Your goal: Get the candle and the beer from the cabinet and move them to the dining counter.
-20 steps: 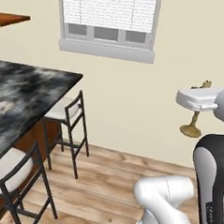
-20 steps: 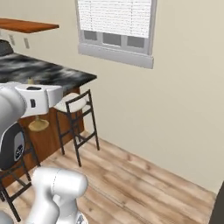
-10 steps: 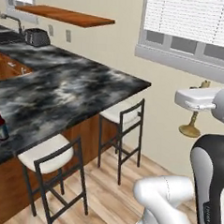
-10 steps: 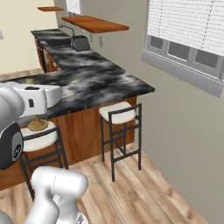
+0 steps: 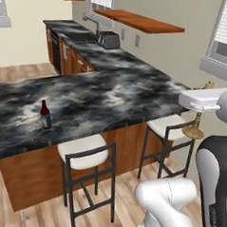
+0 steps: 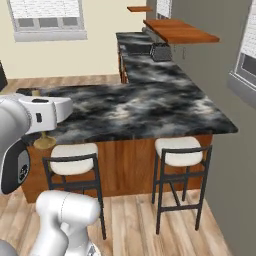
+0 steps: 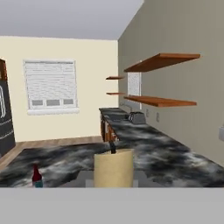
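Upright candle (image 7: 113, 168) in claw (image 5: 196, 121)

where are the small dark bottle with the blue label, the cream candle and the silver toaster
small dark bottle with blue label (image 5: 45, 115), left base view, body
cream candle (image 7: 113, 168), hand view, wax shaft
silver toaster (image 5: 108, 39), left base view, side

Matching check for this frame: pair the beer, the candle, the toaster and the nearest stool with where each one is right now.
Things:
1. beer
2. candle
3. toaster
4. nearest stool

Places:
A. on the far counter beside the sink
B. held in the shut gripper, off the counter
C. standing upright on the dining counter
D. on the floor against the dining counter's edge

Pairs: 1-C, 2-B, 3-A, 4-D
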You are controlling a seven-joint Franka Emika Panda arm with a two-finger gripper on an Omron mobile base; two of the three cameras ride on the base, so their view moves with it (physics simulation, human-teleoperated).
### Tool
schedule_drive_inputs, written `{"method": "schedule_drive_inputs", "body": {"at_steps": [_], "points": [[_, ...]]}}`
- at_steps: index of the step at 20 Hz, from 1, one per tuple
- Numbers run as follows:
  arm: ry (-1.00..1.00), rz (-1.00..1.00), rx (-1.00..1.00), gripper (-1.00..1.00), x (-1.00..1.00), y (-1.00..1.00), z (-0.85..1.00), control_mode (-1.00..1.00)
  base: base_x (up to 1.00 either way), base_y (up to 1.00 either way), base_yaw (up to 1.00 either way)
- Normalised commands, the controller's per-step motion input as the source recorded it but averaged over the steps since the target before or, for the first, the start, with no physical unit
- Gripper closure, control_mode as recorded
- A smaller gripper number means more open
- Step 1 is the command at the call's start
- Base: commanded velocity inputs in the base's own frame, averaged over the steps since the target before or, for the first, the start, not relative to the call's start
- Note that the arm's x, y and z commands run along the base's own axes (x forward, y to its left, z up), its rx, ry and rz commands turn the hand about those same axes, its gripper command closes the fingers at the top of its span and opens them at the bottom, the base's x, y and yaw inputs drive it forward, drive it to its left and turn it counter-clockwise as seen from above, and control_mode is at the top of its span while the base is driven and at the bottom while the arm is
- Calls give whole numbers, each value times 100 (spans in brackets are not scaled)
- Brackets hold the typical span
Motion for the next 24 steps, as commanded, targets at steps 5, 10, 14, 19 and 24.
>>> {"method": "schedule_drive_inputs", "body": {"at_steps": [5, 10, 14, 19, 24], "points": [[0, 0, 0, 100, 0, 0, 0, 100, 12, 23, 43], [0, 0, 0, 100, 0, 0, 0, 100, 24, 8, 11], [0, 0, 0, 100, 0, 0, 0, 100, 48, 43, 20], [0, 0, 0, 100, 0, 0, 0, 100, 31, 41, 35], [0, 0, 0, 100, 0, 0, 0, 100, 64, 0, 18]]}}
